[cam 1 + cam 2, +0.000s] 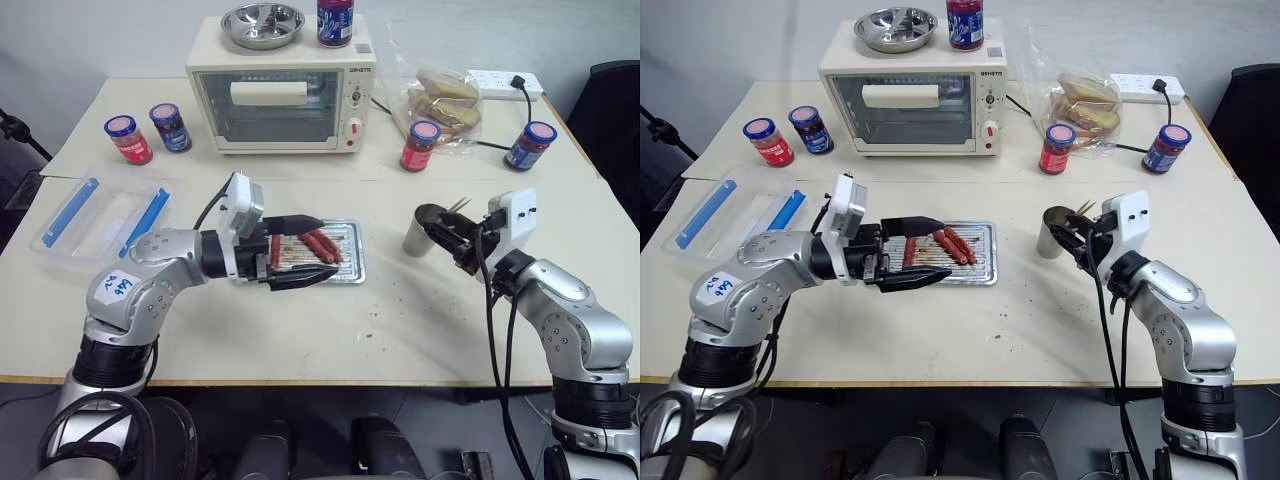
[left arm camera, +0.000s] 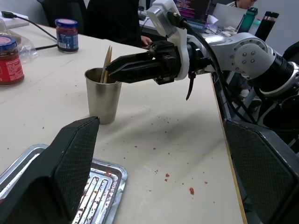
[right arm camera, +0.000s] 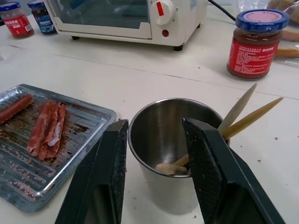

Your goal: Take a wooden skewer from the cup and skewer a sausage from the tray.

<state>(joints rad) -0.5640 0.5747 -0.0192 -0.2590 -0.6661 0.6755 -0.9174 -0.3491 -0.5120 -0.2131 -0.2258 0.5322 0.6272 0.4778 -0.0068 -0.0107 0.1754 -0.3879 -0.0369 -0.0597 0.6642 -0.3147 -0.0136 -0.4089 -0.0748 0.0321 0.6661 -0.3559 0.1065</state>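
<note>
Setting: office or lab room staged as a kitchen. Evidence: pale work table, toaster oven, 5 jars, power strip, black office chair, monitor and drink bottles behind.

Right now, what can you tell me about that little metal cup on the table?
The cup is a plain, shiny steel tumbler, slightly tapered, without a handle. It stands upright on the table, right of the tray. Pale wooden skewers lean inside, poking over the rim. The right tool sits at its rim, one finger outside, one over the mouth.
</note>
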